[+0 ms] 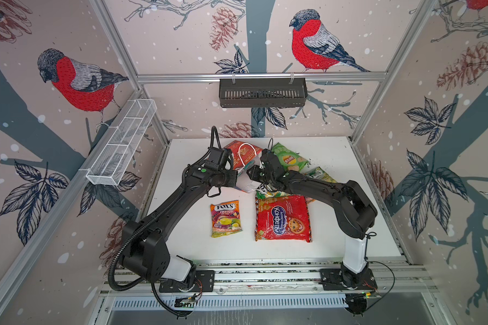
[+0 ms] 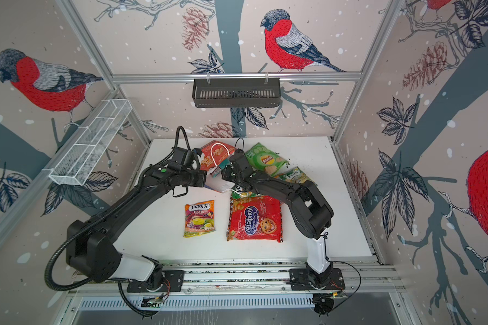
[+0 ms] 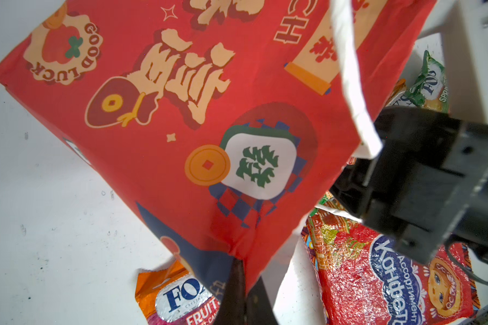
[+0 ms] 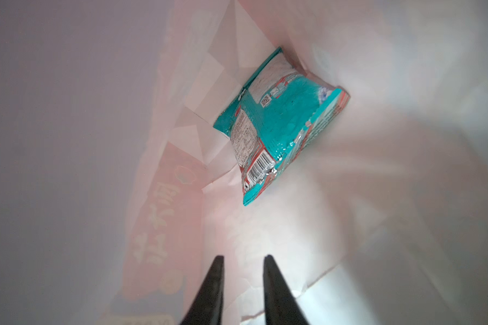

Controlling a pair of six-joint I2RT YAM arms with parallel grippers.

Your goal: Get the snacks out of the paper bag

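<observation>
The paper bag [image 1: 244,157] sits near the middle of the surface's [image 1: 335,152] far edge, with its mouth toward the near edge. The left jaws are clamped on its rim. The right jaws stand slightly apart inside it, holding nothing, short of a teal packet [image 4: 279,123] deep within. A red packet [image 1: 282,218], an orange candy pack [image 1: 226,218] and a green chip bag [image 1: 289,159] lie outside.

One paper bag [image 1: 250,161] holds one teal packet [image 4: 276,126]. Beside the bag lie one large red packet [image 1: 282,218], one green chip bag [image 1: 289,159], one orange Fox's pack [image 1: 226,218] and at least two greenish Fox's packs [image 1: 321,176], partly hidden under an arm [image 1: 316,183].
</observation>
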